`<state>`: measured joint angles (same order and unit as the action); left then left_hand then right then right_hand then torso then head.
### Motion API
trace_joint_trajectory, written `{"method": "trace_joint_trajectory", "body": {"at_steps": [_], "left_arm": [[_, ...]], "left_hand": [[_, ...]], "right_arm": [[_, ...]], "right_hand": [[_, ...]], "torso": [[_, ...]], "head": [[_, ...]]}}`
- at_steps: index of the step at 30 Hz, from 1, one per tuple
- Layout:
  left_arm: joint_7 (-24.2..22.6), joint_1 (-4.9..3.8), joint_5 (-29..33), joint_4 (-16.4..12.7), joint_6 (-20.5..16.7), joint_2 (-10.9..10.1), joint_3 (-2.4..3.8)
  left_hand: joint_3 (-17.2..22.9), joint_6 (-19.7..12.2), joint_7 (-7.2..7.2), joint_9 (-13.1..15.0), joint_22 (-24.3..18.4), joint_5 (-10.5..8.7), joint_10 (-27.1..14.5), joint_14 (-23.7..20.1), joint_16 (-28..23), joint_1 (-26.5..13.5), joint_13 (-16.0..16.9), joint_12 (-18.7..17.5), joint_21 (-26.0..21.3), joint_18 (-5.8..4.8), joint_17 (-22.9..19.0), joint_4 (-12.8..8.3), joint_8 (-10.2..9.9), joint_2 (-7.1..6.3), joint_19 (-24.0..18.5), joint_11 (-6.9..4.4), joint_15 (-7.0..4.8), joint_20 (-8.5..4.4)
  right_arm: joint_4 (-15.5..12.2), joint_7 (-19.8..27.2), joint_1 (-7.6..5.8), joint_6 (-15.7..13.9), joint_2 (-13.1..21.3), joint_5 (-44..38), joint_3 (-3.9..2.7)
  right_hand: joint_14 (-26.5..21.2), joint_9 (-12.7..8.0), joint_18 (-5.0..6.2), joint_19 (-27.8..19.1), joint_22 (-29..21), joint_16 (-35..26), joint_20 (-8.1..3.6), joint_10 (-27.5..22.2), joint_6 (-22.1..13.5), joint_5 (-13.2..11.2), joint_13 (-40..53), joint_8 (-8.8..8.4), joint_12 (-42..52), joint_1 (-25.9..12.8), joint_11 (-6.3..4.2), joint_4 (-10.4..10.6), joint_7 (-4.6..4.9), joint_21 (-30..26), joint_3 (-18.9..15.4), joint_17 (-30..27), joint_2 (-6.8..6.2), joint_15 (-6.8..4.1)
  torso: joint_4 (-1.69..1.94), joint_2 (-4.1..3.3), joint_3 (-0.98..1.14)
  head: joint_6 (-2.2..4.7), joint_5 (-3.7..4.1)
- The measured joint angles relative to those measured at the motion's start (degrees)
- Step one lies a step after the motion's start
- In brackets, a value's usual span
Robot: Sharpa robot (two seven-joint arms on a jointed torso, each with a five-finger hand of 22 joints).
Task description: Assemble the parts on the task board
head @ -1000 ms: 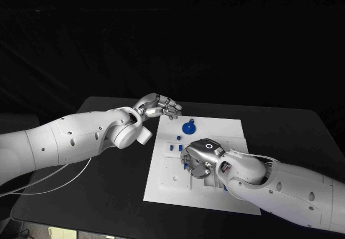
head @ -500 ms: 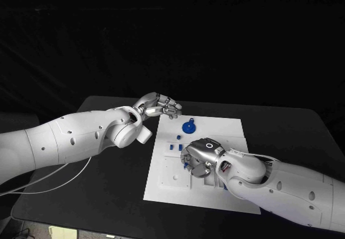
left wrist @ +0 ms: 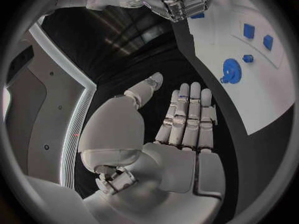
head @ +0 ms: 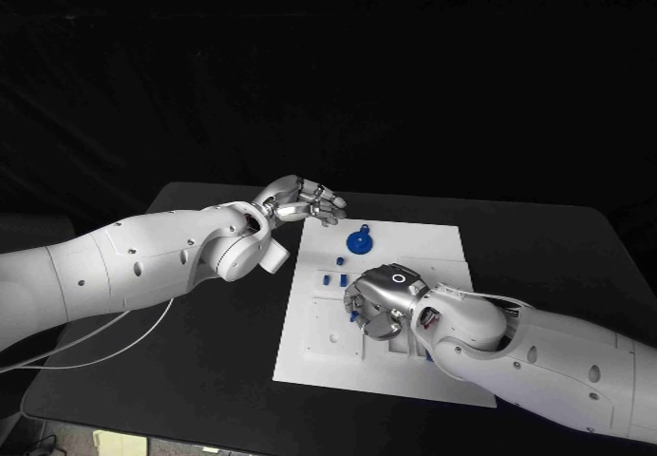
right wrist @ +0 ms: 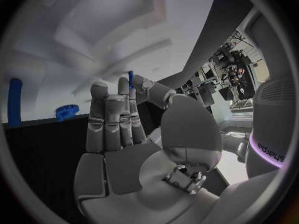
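Only my left hand is holding nothing: my right hand [head: 381,302] is hovering low over the middle of the task board [head: 318,356], fingers closed on a small blue part, while my left hand [head: 301,202] is hanging open beyond the board's far left corner. Blue parts [head: 357,243] are lying on the board between them.
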<state>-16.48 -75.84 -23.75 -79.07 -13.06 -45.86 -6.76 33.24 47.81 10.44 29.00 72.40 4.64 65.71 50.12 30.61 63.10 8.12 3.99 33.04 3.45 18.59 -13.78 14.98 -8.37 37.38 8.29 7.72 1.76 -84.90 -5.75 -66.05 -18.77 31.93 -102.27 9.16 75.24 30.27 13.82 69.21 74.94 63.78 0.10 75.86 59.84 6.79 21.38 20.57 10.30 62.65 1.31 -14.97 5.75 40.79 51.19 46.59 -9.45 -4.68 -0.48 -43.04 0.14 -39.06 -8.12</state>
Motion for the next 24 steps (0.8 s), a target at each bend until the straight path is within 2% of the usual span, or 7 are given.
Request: {"method": "trace_joint_trajectory", "body": {"at_steps": [14, 20, 24], "left_arm": [[0.10, 0.00, 0.00, -0.01, 0.04, -0.02, 0.00], [0.13, -0.01, 0.00, -0.03, 0.05, -0.03, 0.00], [0.14, -0.01, 0.00, -0.07, 0.06, -0.06, 0.00]], "left_hand": [[0.00, 0.00, 0.00, 0.00, 0.06, 0.00, 0.00, 0.00, 0.00, 0.00, -0.05, 0.00, 0.00, -0.09, 0.05, 0.00, 0.00, 0.00, 0.00, 0.00, 0.00, 0.00], [0.00, 0.00, 0.00, 0.00, 0.05, 0.00, 0.00, 0.00, -0.22, 0.00, -0.10, 0.00, -0.23, -0.12, 0.11, 0.00, 0.00, 0.00, 0.00, 0.00, 0.00, 0.00], [0.00, 0.00, 0.00, 0.01, 0.05, 0.00, 0.00, 0.00, -0.22, 0.00, -0.10, 0.00, -0.23, -0.36, 0.11, 0.00, 0.00, 0.00, 0.00, 0.00, 0.00, 0.00]], "right_arm": [[0.05, -0.37, -0.09, 0.84, -0.23, -0.04, -0.04], [0.28, -1.10, -0.08, 2.38, -0.92, -0.55, 0.40], [0.34, -1.56, -0.16, 3.13, -1.20, -1.06, 0.41]], "right_hand": [[-0.11, 0.00, 0.00, 0.08, -0.01, 0.00, 0.09, 0.00, 0.08, 0.00, 0.15, -0.18, -0.21, -0.15, 0.00, 0.00, 0.07, 0.00, 0.00, 0.04, -0.15, -0.13], [-0.11, 0.06, 0.00, 0.07, -0.01, 0.00, 0.10, -0.01, 0.06, -0.02, 0.22, -0.21, -0.18, -0.15, 0.00, 0.00, 0.07, 0.00, 0.00, 0.04, -0.15, -0.14], [-0.11, 0.06, 0.00, -0.14, -0.01, 0.00, -0.10, -0.01, -0.11, -0.02, 0.31, 0.01, -0.39, -0.15, 0.00, 0.00, 0.06, 0.00, 0.00, 0.04, -0.15, -0.13]], "torso": [[0.00, 0.00, -0.01], [-0.02, 0.00, -0.02], [-0.02, 0.00, -0.02]], "head": [[-0.02, -0.05], [-0.08, 0.05], [-0.16, 0.13]]}}
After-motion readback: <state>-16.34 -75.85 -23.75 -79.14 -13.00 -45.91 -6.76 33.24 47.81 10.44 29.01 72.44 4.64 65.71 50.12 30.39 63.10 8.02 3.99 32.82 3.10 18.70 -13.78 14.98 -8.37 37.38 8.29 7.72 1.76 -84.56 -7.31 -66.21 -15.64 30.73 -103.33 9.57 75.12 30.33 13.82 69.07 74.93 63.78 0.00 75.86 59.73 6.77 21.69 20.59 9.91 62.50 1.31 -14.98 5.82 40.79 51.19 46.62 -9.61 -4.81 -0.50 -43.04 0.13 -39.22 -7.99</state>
